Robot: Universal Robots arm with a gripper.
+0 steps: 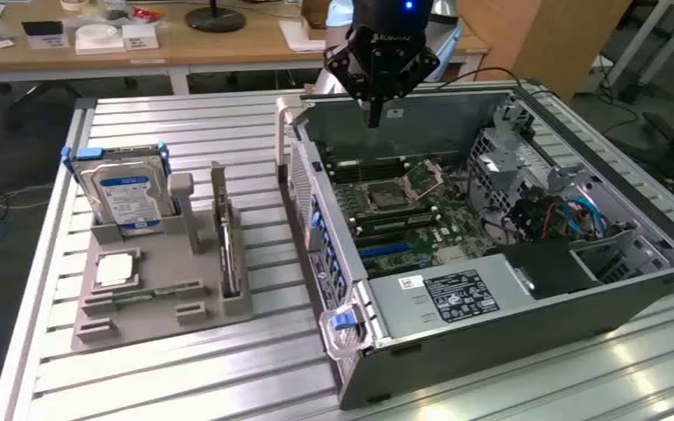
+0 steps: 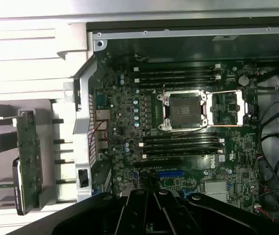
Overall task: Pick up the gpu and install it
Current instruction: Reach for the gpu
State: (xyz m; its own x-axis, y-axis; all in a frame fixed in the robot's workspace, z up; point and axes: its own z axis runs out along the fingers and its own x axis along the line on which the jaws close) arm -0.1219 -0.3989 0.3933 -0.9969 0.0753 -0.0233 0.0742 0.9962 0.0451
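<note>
— What can't you make out?
— The arm (image 1: 375,13) runs off the exterior view's edge at twelve o'clock; the power supply label (image 1: 460,294) is too small to read.
— And the gpu (image 1: 229,246)?
— Edge-on in its holder (image 1: 161,276), nine o'clock from the case (image 1: 525,342); its face is hidden.

A dark grey open computer case (image 1: 618,289) is seen at the exterior view's right, its green motherboard (image 1: 431,232) exposed. At the left, a silver hard drive with blue-white label (image 1: 126,189) is stood upright in a grey plastic holder (image 1: 155,298), all set on a slatted aluminium table (image 1: 197,377). A wooden desk (image 1: 197,48) is glimpsed along the top.
</note>
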